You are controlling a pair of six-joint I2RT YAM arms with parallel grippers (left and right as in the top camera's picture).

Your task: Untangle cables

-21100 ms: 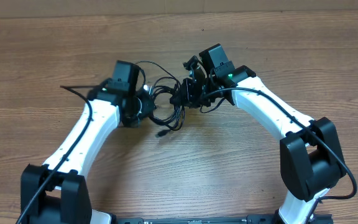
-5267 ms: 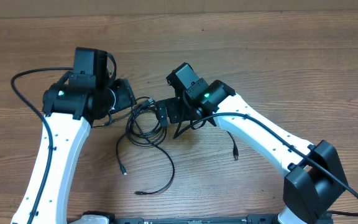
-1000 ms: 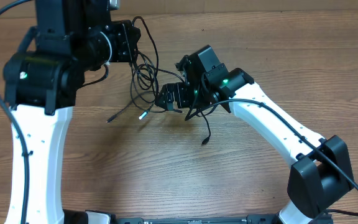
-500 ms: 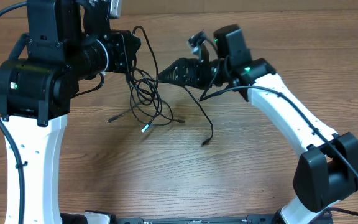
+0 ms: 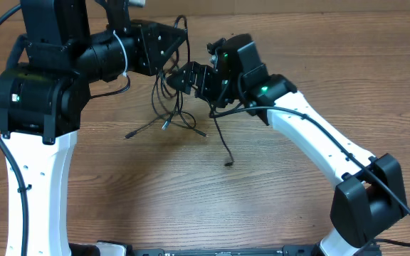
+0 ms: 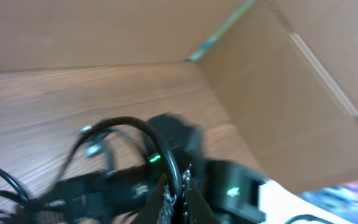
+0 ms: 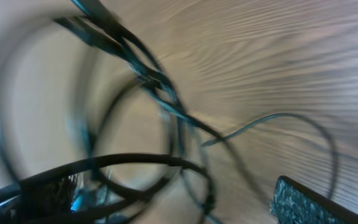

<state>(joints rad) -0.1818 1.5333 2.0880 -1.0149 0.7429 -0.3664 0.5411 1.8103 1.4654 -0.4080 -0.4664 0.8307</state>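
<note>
- The left gripper (image 6: 174, 198) is clenched on one arched loop of the cables (image 5: 168, 107). In the left wrist view the cord rises straight out of the closed fingertips and curls back over to the left.
- The right gripper (image 5: 176, 78) is well below that grip, with its jaws spread wide. It points at the left gripper, but the two are well apart.
- The right wrist view is blurred. Several loops cross in front of the left finger only, but I cannot tell whether any strand lies between the jaws.
- Below both grippers the tangle hangs down from the left grip, long axis roughly vertical, and its lower ends splay onto the wooden table (image 5: 297, 199).
- Farthest out, a single loose strand (image 5: 223, 139) drops from near the right gripper and ends in a plug lying on the table, well apart from the bundle.
- Judgement: the right arm is the free one and the nearer to the hanging knot, so the next grasp looks to be its job, below and beside the left grip.
</note>
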